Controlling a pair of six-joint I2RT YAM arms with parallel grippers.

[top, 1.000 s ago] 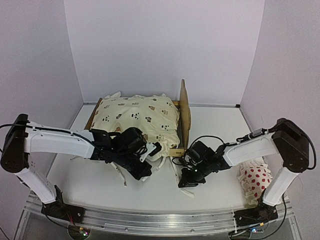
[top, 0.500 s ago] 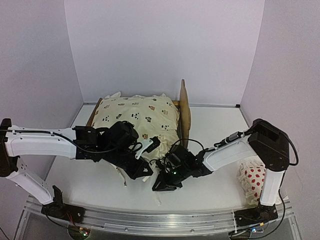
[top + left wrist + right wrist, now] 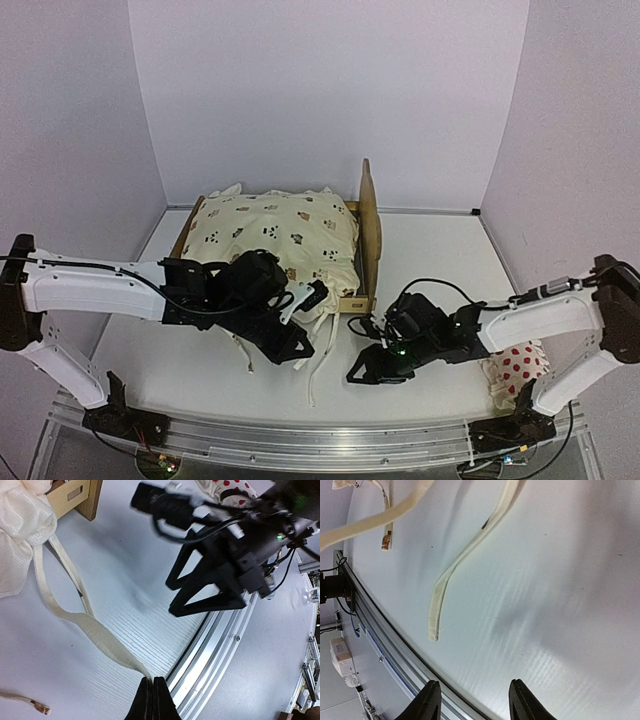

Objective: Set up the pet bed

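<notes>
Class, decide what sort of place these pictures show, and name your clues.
Probably a robot lab test cell: plain walls box in a white table, and the left arm and right arm stand on an aluminium rail.

Left arm [image 3: 100,290]: forearm low, running from the 9 o'clock edge in toward centre, wrist dipped. Left gripper [image 3: 298,348] aims roughly at 4 o'clock. Its fingers [image 3: 159,700] are pressed flat together, pinching the end of a cream tie [image 3: 102,639] (the only thing in either grip).

Right arm [image 3: 545,315]: elbow out at 3 o'clock, forearm stretched toward 9. Right gripper [image 3: 362,375] is tipped down toward about 8 o'clock. Its fingers [image 3: 431,700] stand apart, nothing between them.

The two grippers are near each other, not touching.
</notes>
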